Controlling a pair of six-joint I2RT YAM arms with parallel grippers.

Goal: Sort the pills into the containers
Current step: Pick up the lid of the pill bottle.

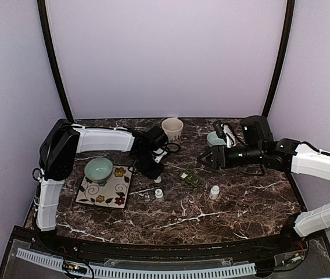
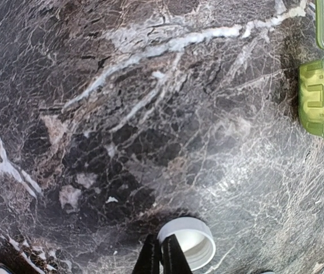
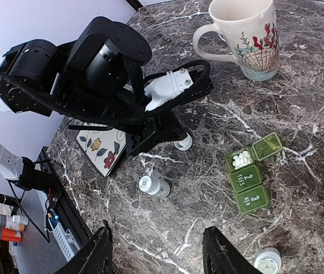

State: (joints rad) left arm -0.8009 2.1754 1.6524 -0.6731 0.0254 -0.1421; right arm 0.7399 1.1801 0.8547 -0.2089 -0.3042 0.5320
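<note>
The pill box [image 3: 252, 180] lies flat on the dark marble desk [image 1: 240, 203], right of centre in the overhead view [image 1: 191, 178]. There its long axis slants from upper left to lower right. In the right wrist view the strip runs from upper left down to lower right. The uppermost compartment has its lid flipped open and white pills inside. The two shut lids below read 2 TUES and 3 WED.

Left of the box, the left jaws are shut, fingers [image 2: 150, 260] pressed together on the rim of a white cap [image 2: 193, 242]. A small white bottle [image 3: 153, 185] stands below the cap, and another [image 3: 267, 262], open with pills inside, stands at the lower right. The right jaws stand moderately wide above the desk, holding nothing. A mug [image 1: 172, 129] stands at the upper centre.
</note>
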